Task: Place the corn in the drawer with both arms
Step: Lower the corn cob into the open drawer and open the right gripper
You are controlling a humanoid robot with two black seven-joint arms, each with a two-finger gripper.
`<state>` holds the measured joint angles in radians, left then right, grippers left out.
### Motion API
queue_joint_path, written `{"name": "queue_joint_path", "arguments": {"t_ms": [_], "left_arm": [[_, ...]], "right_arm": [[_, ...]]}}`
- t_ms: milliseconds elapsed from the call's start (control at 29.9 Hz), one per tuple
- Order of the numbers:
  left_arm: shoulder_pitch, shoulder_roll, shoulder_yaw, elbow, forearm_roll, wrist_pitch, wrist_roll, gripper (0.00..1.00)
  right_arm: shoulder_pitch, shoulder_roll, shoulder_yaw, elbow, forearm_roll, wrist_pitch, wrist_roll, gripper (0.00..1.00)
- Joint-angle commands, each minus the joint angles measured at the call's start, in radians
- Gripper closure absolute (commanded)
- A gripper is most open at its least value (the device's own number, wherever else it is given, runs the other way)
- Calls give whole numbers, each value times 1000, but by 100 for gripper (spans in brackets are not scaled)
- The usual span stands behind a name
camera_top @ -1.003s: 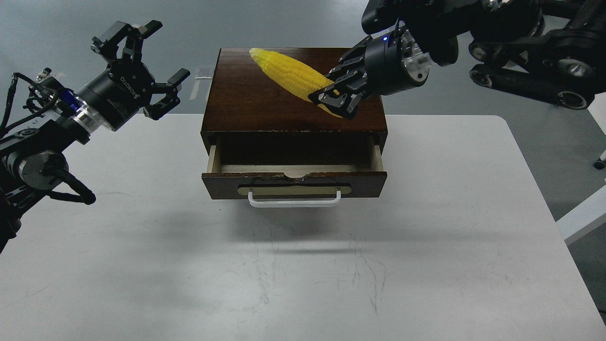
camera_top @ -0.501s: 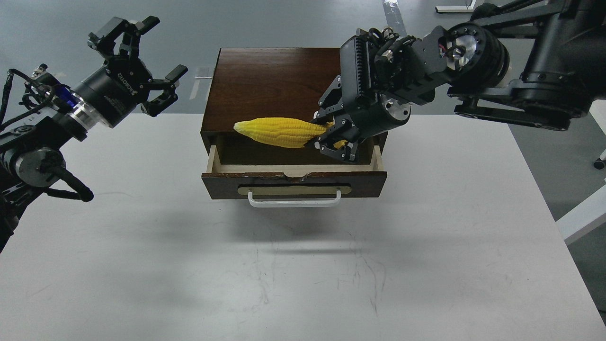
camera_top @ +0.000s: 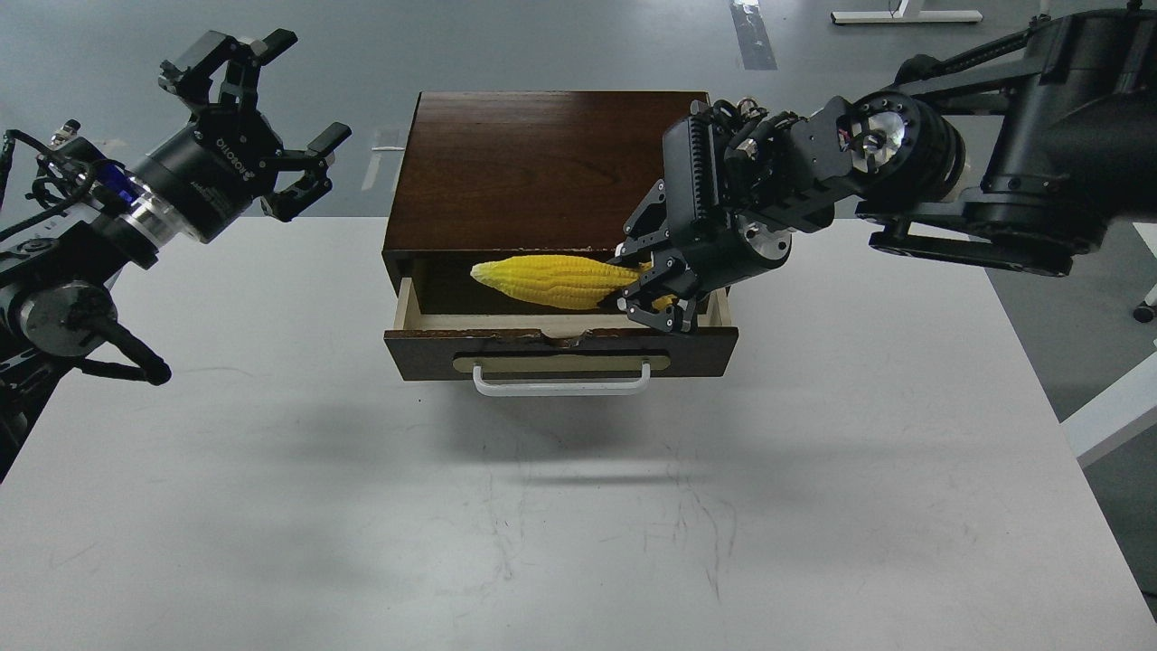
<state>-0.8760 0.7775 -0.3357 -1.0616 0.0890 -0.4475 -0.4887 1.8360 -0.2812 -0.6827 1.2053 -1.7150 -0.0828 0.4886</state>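
A white table (camera_top: 578, 506), scuffed with faint dark scratches, carries only a dark brown wooden box (camera_top: 542, 172) at its far edge

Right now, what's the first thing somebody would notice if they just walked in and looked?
The bright yellow corn jumps out first, held sideways over the open drawer by the right hand, which grips its thick end. Next comes the dark brown wooden box at the back of the white table. Off to the left, the left hand hangs open in the air, holding nothing.
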Motion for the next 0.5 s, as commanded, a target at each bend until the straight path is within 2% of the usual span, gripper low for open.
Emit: {"name": "queue_joint_path", "arguments": {"t_ms": [0,100,167,334,468], "left_arm": [[0,-1,1,0,0,1,0,2],[0,-1,0,0,-2,1,0,2],[0,0,0,0,-2,1,0,2],[0,0,0,0,-2,1,0,2],[0,0,0,0,-2,1,0,2]], "right_arm": [[-4,2,0,-6,0,0,0,59],[-6,2,0,-6,0,0,0,49],[-6,4,0,-6,0,0,0,49],[-6,4,0,-6,0,0,0,38],[-6,4,0,-6,0,0,0,35]]}}
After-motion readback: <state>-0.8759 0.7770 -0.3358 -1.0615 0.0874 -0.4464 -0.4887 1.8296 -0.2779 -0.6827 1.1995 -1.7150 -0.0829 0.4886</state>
